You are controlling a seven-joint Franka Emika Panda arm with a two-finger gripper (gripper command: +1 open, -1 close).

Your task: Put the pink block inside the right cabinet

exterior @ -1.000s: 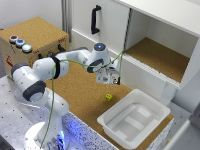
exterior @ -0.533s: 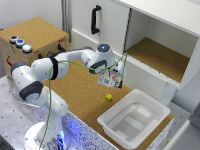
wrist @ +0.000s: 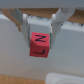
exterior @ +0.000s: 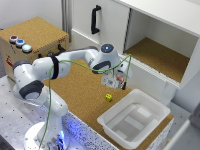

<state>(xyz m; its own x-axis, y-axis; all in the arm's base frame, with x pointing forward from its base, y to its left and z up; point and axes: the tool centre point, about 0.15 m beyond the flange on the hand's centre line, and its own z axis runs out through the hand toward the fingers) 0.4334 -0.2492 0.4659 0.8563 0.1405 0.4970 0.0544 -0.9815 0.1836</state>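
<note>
You have the pink block [wrist: 39,44] clamped between the jaws of the gripper [exterior: 116,82]; in the wrist view the two fingers [wrist: 24,24] press on its opposite sides, and the face turned to the camera carries black letter marks (they read like an N and an L). The block hangs clear of the cork tabletop [exterior: 85,95], up in the air near the tabletop's far edge, just in front of the lower white wall of the right cabinet [exterior: 159,57]. In the exterior view the block itself is only a small reddish speck under the wrist, so trust the wrist view for the grip.

The cabinet's opening, with its cork-brown floor, lies beyond the gripper and toward the exterior view's right; the block is outside it, below and in front of the lip. The white section with the black handle [exterior: 94,19] stands to the exterior view's left of that opening.

On the tabletop, the yellow cube [exterior: 108,97] sits just below the gripper, apart from it. The white tray [exterior: 159,111] rests at the tabletop's near corner on the exterior view's right. The cork-clad box with coloured buttons [exterior: 21,42] stands at the far corner on the exterior view's left.
</note>
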